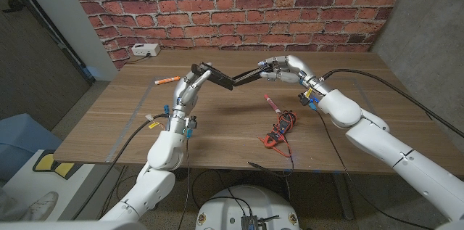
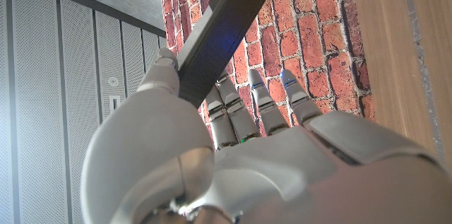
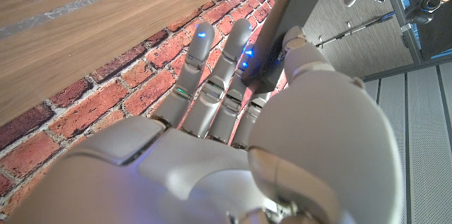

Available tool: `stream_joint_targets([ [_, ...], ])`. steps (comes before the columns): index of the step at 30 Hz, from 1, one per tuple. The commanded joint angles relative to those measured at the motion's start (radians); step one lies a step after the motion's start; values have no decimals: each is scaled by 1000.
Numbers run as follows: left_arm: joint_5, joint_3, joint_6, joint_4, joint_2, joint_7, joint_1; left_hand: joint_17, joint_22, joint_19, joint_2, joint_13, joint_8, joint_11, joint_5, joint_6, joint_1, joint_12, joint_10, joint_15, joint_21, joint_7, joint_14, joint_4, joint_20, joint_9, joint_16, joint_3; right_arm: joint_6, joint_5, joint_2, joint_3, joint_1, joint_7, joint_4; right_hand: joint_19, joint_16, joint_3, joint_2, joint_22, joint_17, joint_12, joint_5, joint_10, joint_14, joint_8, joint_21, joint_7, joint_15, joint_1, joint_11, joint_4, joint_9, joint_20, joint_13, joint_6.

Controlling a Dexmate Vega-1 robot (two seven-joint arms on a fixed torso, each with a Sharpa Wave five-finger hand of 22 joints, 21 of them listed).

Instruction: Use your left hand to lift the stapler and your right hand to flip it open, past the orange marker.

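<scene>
Stapler [image 1: 226, 76] — black, raised above the worktop [image 1: 217, 136], opened into a shallow V. Base resting in left hand [image 1: 194, 85], fingers half open round it; top arm pinched in right hand [image 1: 284, 67]. Orange marker [image 1: 167, 80] lying just left. Advised: hold base steady — swing arm slowly, evenly.

My head camera looks down across the table [image 1: 217, 136] toward the brick wall [image 1: 239, 5]. Both wrist cameras sit close behind their hands, turned, sharing that wall.
</scene>
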Motion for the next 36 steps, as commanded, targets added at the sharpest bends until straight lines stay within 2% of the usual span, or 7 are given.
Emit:
stream_joint_targets([
  [1, -71, 5, -35, 43, -17, -60, -3, 6, 4, 4, 45, 15, 1, -1, -2, 126, -46, 6, 12, -127, -4, -67, 3, 95, -2, 1, -2, 101, 7, 65, 20, 3, 6, 15, 13, 12, 13, 1, 134, 3, 17, -7, 8, 29, 8, -7, 15, 10, -35, 152, -20, -3, 4, -156, 104, 1],
  [8, -138, 3, -69, 57, -30, -106, 5, 8, 4, 6, 39, 18, -1, -1, -3, 122, -52, 11, 28, -130, -3, -79, 8, 97, -1, 1, -2, 103, 9, 110, 32, 5, 4, 21, 20, 12, 18, 2, 134, 4, 31, -7, 8, 31, 9, -7, 26, 13, -34, 161, -16, -2, 4, -156, 104, 5],
  [21, -262, 0, -114, 86, -60, -203, 13, 12, 5, 9, 40, 23, -7, -2, -2, 112, -60, 15, 48, -137, -3, -81, 39, 102, 0, -1, 9, 108, -5, 169, 44, 1, 7, 35, 28, 19, 39, 0, 130, 6, 67, -11, 7, 36, 23, -9, 56, 21, -34, 177, -9, -1, 4, -156, 98, 7],
  [24, -285, -1, -117, 89, -66, -223, 12, 29, 5, 9, 45, 32, -14, 1, -2, 109, -55, 27, 58, -146, -3, -83, 61, 98, -1, -3, 28, 106, -7, 175, 46, -2, 7, 35, 28, 18, 40, 0, 131, 6, 70, -11, 7, 35, 23, -9, 59, 22, -33, 178, -10, 0, 4, -156, 99, 8],
  [25, -299, 0, -117, 92, -68, -235, 9, 45, 5, 8, 45, 45, -18, 8, -2, 111, -50, 49, 84, -150, -5, -80, 65, 92, -1, -5, 40, 100, -8, 177, 46, -2, 7, 35, 28, 18, 40, 0, 131, 6, 71, -10, 7, 36, 22, -9, 59, 22, -33, 178, -8, 0, 3, -156, 99, 8],
  [32, -381, 7, -113, 114, -95, -314, -9, 86, 5, 14, 50, 80, -31, 3, -1, 116, -41, 96, 118, -160, -4, -74, 90, 86, -4, -7, 69, 94, -7, 183, 45, 1, 2, 27, 21, 14, 41, 1, 130, 5, 80, -11, 6, 38, 20, -10, 67, 23, -33, 180, -10, 2, 3, -156, 97, 8],
  [36, -409, 9, -97, 117, -99, -348, -15, 83, 5, 20, 40, 86, -36, -3, 2, 112, -40, 107, 133, -166, -2, -81, 89, 83, -8, -8, 60, 98, -8, 191, 45, 4, -2, 24, 16, 12, 40, 1, 130, 4, 84, -11, 6, 38, 18, -11, 70, 23, -32, 181, -9, 3, 3, -156, 98, 8],
])
